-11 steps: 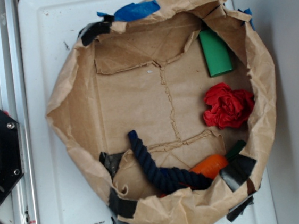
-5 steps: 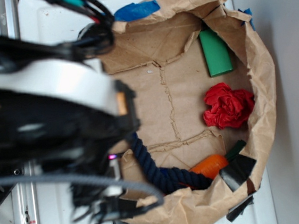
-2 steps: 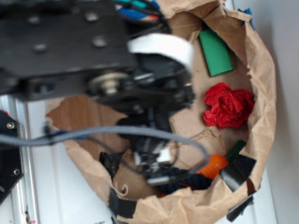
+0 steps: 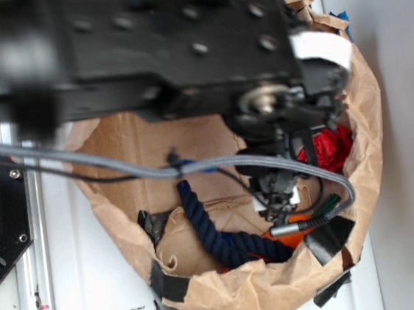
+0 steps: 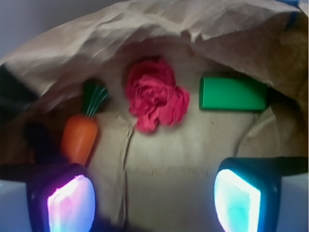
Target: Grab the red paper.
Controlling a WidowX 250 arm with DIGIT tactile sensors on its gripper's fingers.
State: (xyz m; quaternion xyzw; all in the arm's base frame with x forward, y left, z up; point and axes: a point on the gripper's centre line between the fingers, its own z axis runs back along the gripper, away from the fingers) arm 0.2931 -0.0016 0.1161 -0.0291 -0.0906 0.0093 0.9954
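White tabletop (image 4: pixel 95 285) under a crumpled brown paper basket (image 4: pixel 266 297), grey wall to the side. Inside, the red paper (image 5: pixel 155 94) lies on the basket floor between the orange carrot toy (image 5: pixel 79 137) and the green block (image 5: pixel 232 94), with a dark blue rope (image 4: pixel 215 235) curled near the front. The gripper (image 5: pixel 154 198) hangs spread wide, nothing in it, bare brown floor between it and the red wad, the basket wall curling over close behind

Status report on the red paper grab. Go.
Gripper open, empty, short of target. Red paper on the bag floor dead ahead, untouched. Carrot toy and green block flank it; approach path clear.
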